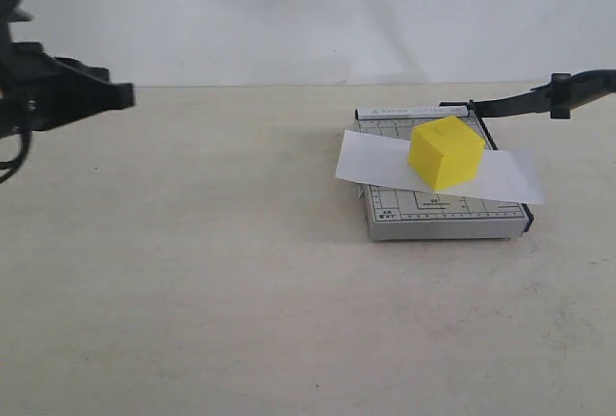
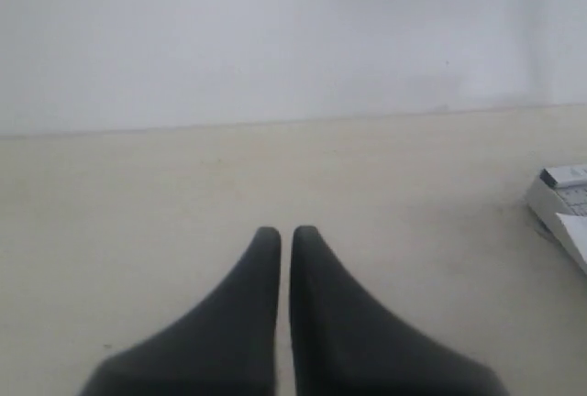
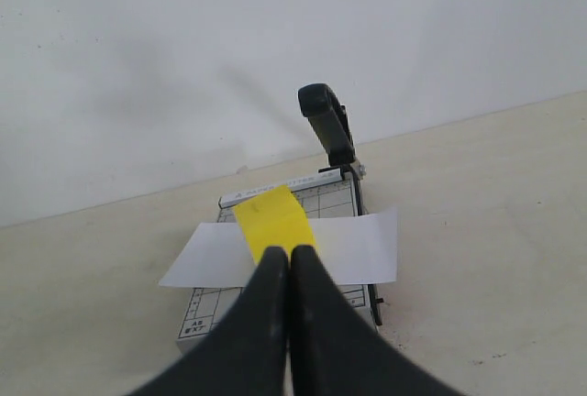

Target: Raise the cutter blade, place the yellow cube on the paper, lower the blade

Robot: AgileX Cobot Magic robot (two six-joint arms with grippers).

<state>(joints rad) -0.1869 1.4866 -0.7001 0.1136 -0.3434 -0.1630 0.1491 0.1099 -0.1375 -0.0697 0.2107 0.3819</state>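
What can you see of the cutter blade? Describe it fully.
The cutter blade is a long thin black arm, plastic or painted metal by its look, ending in a thick rounded handle. It is raised. Hinged at the far right corner of the grey gridded cutter board in the exterior view, it slants up off the board with its handle in the air. Only the hinge touches it, and in the right wrist view nothing grips the handle. The yellow cube and the paper lie below, apart from it.
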